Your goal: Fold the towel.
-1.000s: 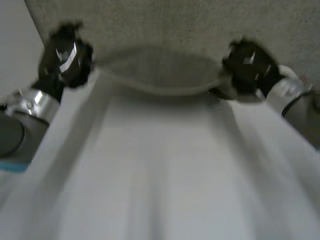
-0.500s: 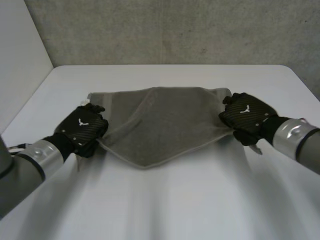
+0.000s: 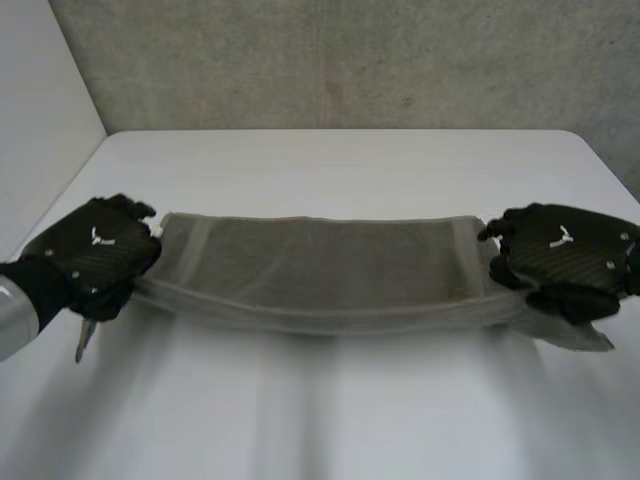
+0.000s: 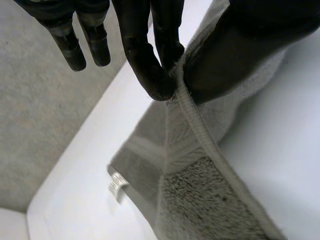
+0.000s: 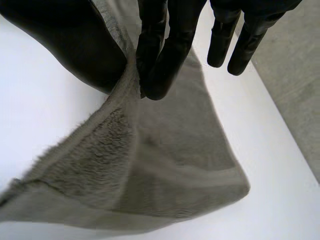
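A grey-green towel point(image 3: 320, 270) lies stretched across the white table point(image 3: 330, 160) as a long folded band. My left hand point(image 3: 95, 255) holds its left end: in the left wrist view, straight fingers point(image 4: 150, 55) pinch the towel's hem point(image 4: 200, 135) against the thumb. My right hand point(image 3: 565, 262) holds the right end. The right wrist view has that hand's fingers point(image 5: 162, 55) pinching the towel's edge point(image 5: 115, 130) against the thumb. The towel point(image 5: 165, 170) hangs in two layers under that pinch. A white label point(image 4: 116, 184) sticks out from the towel's far corner.
A grey textured wall point(image 3: 350, 60) runs behind the table's far edge. A white panel point(image 3: 40, 120) stands to the left. Bare tabletop lies in front of the towel and behind it.
Both hands have come back toward me and moved apart, pulling the towel from a sagging sheet into a taut, narrow folded band across the table.
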